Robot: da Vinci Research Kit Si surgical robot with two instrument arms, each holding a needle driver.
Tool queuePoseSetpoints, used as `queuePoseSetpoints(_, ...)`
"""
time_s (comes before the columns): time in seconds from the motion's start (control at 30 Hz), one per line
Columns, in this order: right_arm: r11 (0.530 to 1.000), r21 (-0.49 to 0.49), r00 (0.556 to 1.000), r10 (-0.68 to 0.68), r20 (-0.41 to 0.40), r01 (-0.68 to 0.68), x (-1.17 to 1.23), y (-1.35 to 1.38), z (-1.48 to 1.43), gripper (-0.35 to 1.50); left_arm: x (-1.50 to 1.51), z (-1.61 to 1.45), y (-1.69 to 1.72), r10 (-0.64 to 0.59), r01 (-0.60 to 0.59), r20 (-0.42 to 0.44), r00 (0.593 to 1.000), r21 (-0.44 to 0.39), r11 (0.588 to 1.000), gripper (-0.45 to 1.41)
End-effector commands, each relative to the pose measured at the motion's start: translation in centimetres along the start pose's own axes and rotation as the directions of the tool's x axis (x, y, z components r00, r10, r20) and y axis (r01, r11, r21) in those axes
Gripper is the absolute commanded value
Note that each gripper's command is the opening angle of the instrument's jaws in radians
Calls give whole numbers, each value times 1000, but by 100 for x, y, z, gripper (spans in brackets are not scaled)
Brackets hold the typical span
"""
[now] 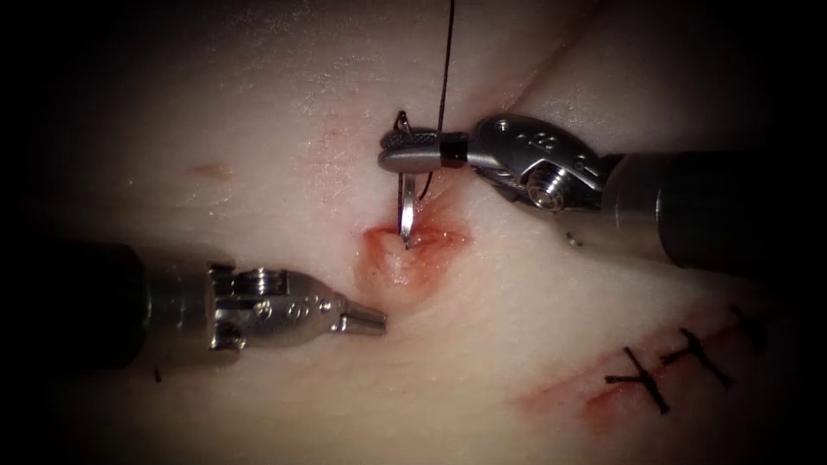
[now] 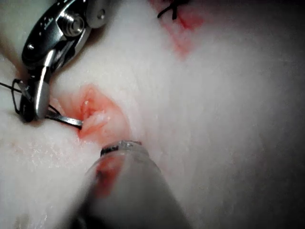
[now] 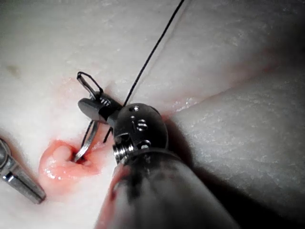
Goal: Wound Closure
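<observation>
The right tool (image 1: 392, 151) comes in from the right, jaws shut on the curved needle (image 1: 405, 202) near its tail end. The needle hangs down from the jaws and its tip sits in the red cut (image 1: 413, 258) at the cut's upper edge. Dark thread (image 1: 445, 69) runs from the needle's tail up out of the picture. The left tool (image 1: 377, 321) lies low on the left of the cut, jaws shut on nothing, tip a short way from the red area. The right wrist view has the right tool (image 3: 86, 105), needle (image 3: 86, 143) and cut (image 3: 59, 164).
A second, closed cut with dark stitches (image 1: 668, 370) and red fluid lies at the lower right of the tissue (image 1: 284, 112). The left tool (image 3: 19, 179) lies beside the cut in the right wrist view. The left wrist view has the right tool (image 2: 38, 107) and needle (image 2: 66, 120).
</observation>
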Motion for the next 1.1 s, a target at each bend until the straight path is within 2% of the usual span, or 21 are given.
queuePoseSetpoints(0.03,1000,5,1000,5,10,-5,-9,-1,9,-35,-2,9,3,0,0,1,1000,-2,1000,-15)
queuePoseSetpoints(0.27,996,27,996,81,23,-81,-17,-7,10,-35,-1,10,3,-1,1,1,1000,-2,1000,-15)
queuePoseSetpoints(0.33,990,48,991,132,31,-134,-20,-13,12,-35,-1,10,3,-1,1,1,1000,-2,1000,-15)
queuePoseSetpoints(0.53,984,71,986,162,39,-164,-21,-32,15,-35,-2,10,3,-1,1,-5,1000,1,1000,-15)
queuePoseSetpoints(0.77,958,88,962,267,64,-272,-26,-59,13,-35,-2,9,3,-1,1,-5,1000,0,1000,-18)
queuePoseSetpoints(1.1,925,122,932,350,93,-360,-35,-73,17,-35,0,11,2,-3,3,-5,1000,1,1000,-18)
